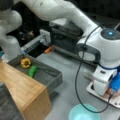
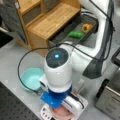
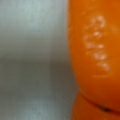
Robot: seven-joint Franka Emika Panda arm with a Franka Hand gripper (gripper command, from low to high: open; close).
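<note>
My gripper [image 1: 109, 93] is low at a front view's right, pointing down over a white board [image 1: 93, 93]. Its fingers are hidden under the white wrist and a blue part [image 1: 116, 83]. An orange object [image 3: 96, 57] fills the right half of the wrist view, very close to the camera, with bare grey surface to its left. In both front views a bit of orange shows beneath the hand [image 2: 61, 112], on the white board [image 2: 46, 113]. No fingers show in the wrist view.
A teal bowl [image 1: 83, 113] [image 2: 31, 78] sits by the board. A grey tray [image 1: 53, 75] holds a yellow pepper [image 1: 26, 63] [image 2: 86, 27] and a green vegetable [image 1: 32, 71] [image 2: 75, 35], beside a wooden shelf [image 1: 22, 90] [image 2: 50, 20]. A dark appliance [image 1: 65, 35] stands behind.
</note>
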